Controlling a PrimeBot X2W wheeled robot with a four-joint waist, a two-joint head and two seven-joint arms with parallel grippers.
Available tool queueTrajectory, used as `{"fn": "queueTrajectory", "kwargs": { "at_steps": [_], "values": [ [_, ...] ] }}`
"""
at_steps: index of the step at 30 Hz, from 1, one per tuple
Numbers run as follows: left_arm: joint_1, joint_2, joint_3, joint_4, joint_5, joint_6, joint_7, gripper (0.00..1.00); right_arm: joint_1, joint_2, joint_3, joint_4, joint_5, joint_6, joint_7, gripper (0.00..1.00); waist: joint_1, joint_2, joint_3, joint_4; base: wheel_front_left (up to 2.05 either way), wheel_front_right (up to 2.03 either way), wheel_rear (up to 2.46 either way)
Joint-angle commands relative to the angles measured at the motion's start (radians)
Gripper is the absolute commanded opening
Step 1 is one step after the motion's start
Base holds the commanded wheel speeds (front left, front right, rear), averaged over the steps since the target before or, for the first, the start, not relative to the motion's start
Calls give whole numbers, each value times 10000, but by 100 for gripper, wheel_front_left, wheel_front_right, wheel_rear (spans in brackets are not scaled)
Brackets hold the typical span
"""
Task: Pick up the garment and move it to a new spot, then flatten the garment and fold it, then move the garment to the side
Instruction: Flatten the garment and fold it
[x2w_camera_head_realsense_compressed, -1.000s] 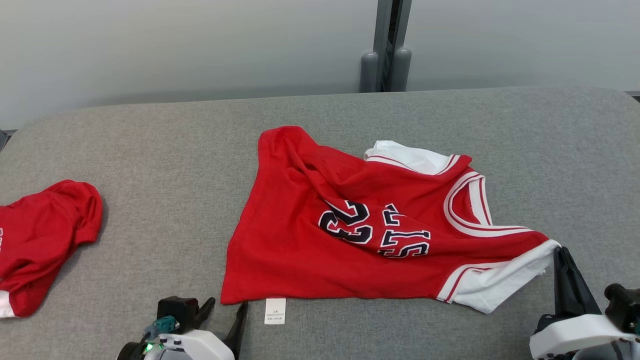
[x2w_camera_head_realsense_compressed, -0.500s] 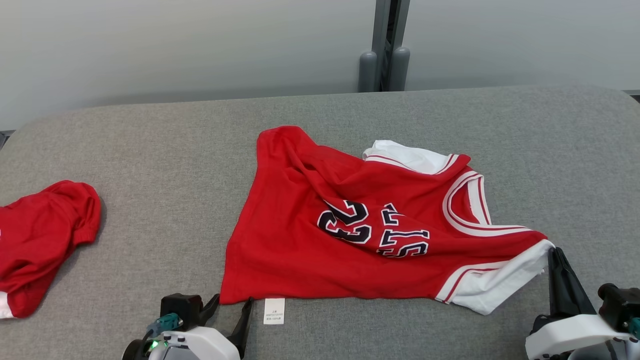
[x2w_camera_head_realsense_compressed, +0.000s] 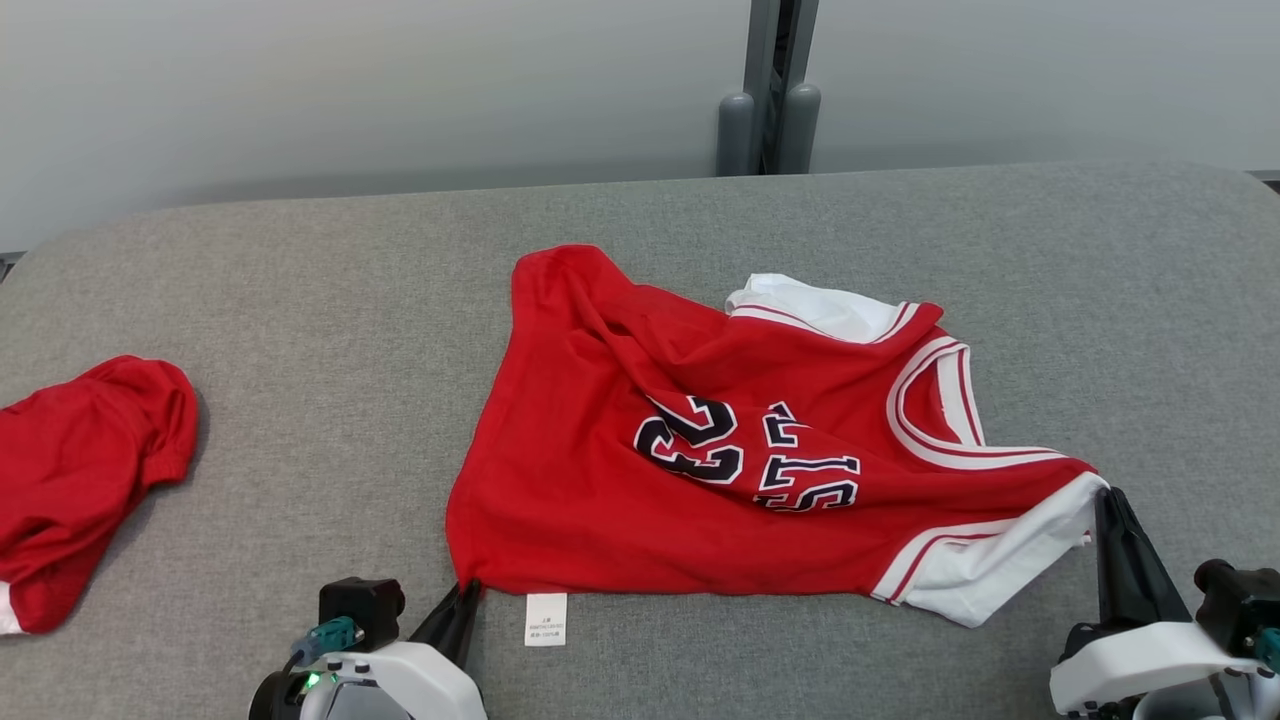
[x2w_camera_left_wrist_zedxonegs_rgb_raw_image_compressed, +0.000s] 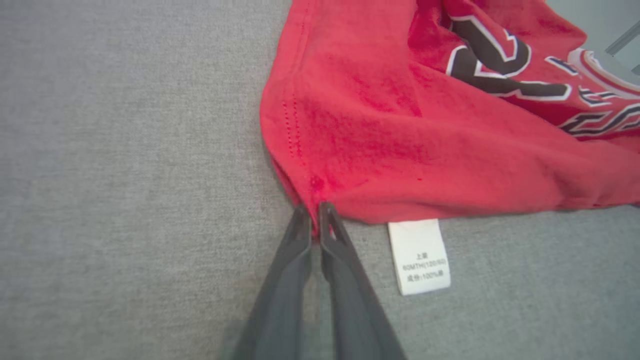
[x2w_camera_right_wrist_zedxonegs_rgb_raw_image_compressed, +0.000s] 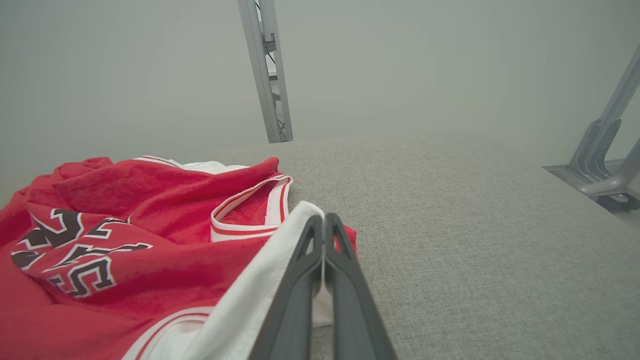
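The red knit basketball jersey (x2w_camera_head_realsense_compressed: 640, 500) with white trim and dark lettering lies rumpled near the middle of the grey fabric-covered table (x2w_camera_head_realsense_compressed: 300, 290), its hem towards the robot's left and its neck and armholes towards the right. The left gripper (x2w_camera_left_wrist_zedxonegs_rgb_raw_image_compressed: 314, 216) is pinched closed on the jersey's near hem corner, with a sliver of red cloth between its dark fingertips, just beside the white care label (x2w_camera_left_wrist_zedxonegs_rgb_raw_image_compressed: 420, 256). The right gripper (x2w_camera_right_wrist_zedxonegs_rgb_raw_image_compressed: 324, 223) is clamped on the white-banded edge at the near shoulder. From the wrist view I cannot tell whether it has both layers or only the top one.

With both near corners held, the step in hand looks like the lift and carry to a new spot. To do it well, the arms should rise together and draw apart, so the near edge goes taut before the cloth leaves the table. The grip at the hem is shallow, so a sharp tug could pull it free; a slow, even lift suits it better. The far half is bunched and will drag, so it needs height before any sideways travel.

The table is the one thing bearing others: the jersey, and a second crumpled red garment (x2w_camera_head_realsense_compressed: 85, 480) well apart at its left edge.
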Motion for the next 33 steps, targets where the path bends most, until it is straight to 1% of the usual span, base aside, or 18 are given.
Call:
{"fn": "queueTrajectory", "kwargs": {
  "at_steps": [1,7,10,12,16,20,23,28,33],
  "values": [
    [-196,23,29,51,-69,-3,-40,0,-1,-67,-56,7,-84,-3,-7,0,0,0,-1,11,0,0,0],
    [-238,51,54,98,-126,13,-272,0,-17,-67,-62,-17,-117,-3,-7,0,0,0,-47,62,0,0,0],
    [-326,92,161,-94,-175,71,-615,0,-95,-67,-33,-138,-148,-3,-8,0,0,0,-114,68,0,0,0],
    [-347,89,144,-298,-229,-76,-794,0,-187,-65,100,-245,-38,-3,-7,0,0,0,-192,58,0,0,0],
    [-477,117,301,-896,-552,-209,-900,0,-439,-67,261,-662,126,-1,-7,0,0,0,-355,13,0,0,0],
    [-687,105,510,-1680,-1003,-253,-637,0,-1006,-217,488,-1073,113,-3,-7,0,0,0,-575,-102,0,0,0],
    [-897,102,688,-2404,-1303,-195,-396,0,-1643,-477,791,-1271,84,-1,-7,0,0,0,-752,-234,0,0,0],
    [-1486,143,1001,-3552,-1736,49,306,0,-3056,-815,1067,-1568,442,-3,275,0,0,0,-962,-398,0,0,0],
    [-2423,130,1304,-4228,-2273,420,1284,0,-4633,-1033,1074,-1609,897,-1,726,0,0,0,-1101,-505,0,0,0]
  ]
}}
